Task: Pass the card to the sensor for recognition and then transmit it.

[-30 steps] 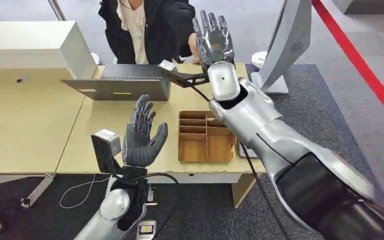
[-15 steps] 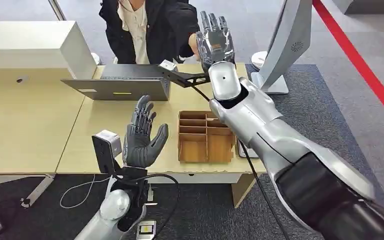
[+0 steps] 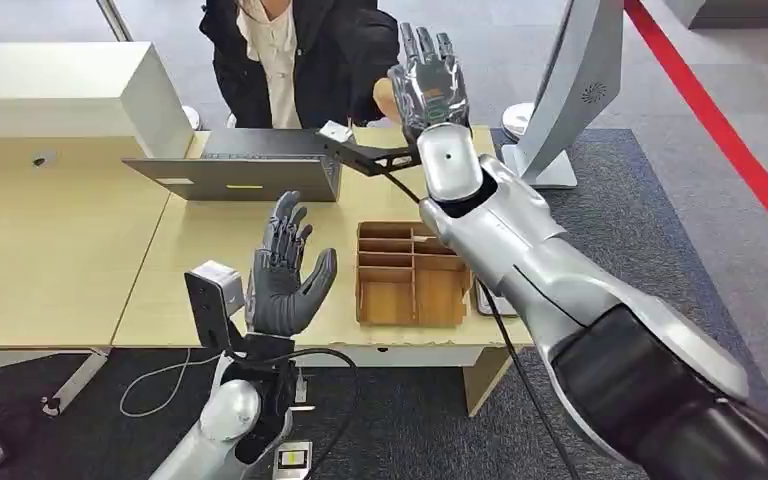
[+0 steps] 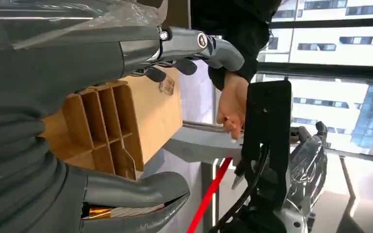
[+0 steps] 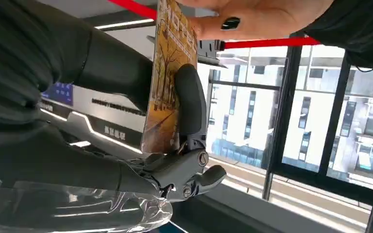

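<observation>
Barely shifted against the earlier frames: right hand [image 3: 428, 88] held still. Nearest, left hand [image 3: 285, 275] raised over the table [image 3: 60, 250], fingers spread, holding nothing. Beyond the wooden tray [image 3: 410, 275], card [image 5: 170, 73] pinched by the right hand, person's hand [image 5: 257, 17] touching its far edge. Best kept steady, released only once taken. Printed lettering there, unreadable.

I stand in an office. A pale wooden desk [image 3: 60, 260] fills the left of the frame, an open grey laptop [image 3: 235, 170] above centre. Tall glazed buildings [image 5: 320, 131] show through the windows.
</observation>
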Robot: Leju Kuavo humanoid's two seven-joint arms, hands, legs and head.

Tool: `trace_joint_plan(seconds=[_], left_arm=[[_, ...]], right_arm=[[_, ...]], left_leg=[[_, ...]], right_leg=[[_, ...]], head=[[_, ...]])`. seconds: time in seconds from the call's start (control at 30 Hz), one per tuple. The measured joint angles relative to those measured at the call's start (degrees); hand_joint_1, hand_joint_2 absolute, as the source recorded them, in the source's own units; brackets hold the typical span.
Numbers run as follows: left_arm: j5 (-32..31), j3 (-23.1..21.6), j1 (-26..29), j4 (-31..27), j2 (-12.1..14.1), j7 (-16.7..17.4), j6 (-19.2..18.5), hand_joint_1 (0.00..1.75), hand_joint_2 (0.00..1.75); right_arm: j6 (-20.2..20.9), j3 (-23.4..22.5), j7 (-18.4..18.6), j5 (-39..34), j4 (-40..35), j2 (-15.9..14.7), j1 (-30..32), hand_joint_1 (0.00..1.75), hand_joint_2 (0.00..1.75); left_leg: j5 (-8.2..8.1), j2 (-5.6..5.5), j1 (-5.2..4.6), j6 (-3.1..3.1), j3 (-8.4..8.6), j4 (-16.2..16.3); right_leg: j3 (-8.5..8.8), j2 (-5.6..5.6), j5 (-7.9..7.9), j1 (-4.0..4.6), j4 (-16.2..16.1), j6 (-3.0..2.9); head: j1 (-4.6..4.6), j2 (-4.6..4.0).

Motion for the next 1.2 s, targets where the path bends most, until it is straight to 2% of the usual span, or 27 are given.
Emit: trace_joint_plan(seconds=[0.33,0.53,0.97,1.2], left_arm=[[-0.81,0.24,0.66,-0.46,0.15,0.5,0.79,0.0,1.75],[-1.4,0.37,1.17,-1.33,0.52,0.92,0.79,0.0,1.75],[-2.41,0.44,2.35,-3.26,1.51,2.08,1.31,0.0,1.75],[-2.69,0.44,2.56,-3.8,1.81,2.51,0.88,0.0,1.75]], right_arm=[[-4.24,-1.09,-3.94,-4.92,0.22,-1.64,0.34,1.75,1.75],[-4.77,-1.99,-3.87,-6.12,0.24,-4.88,1.67,1.75,1.75],[-6.03,-4.83,-3.91,-9.25,0.11,-13.95,7.27,1.75,1.75],[-6.17,-6.08,-3.65,-9.75,-0.07,-17.53,10.25,1.75,1.75]], left_leg=[[0.0,-0.01,0.0,0.0,0.0,0.01],[0.0,0.0,-0.01,0.0,0.0,0.04],[-0.01,-0.02,0.0,0.0,0.0,0.07],[-0.01,-0.01,0.0,0.01,0.0,0.07]], right_leg=[[-0.01,0.0,0.0,0.0,-0.01,0.0],[-0.01,0.0,0.0,-0.01,-0.01,0.0],[0.01,0.0,0.0,-0.01,-0.01,0.01],[0.01,0.0,0.0,-0.01,-0.01,0.01]], head=[[-0.04,0.0],[-0.02,0.0],[-0.02,0.0],[-0.02,0.0]])
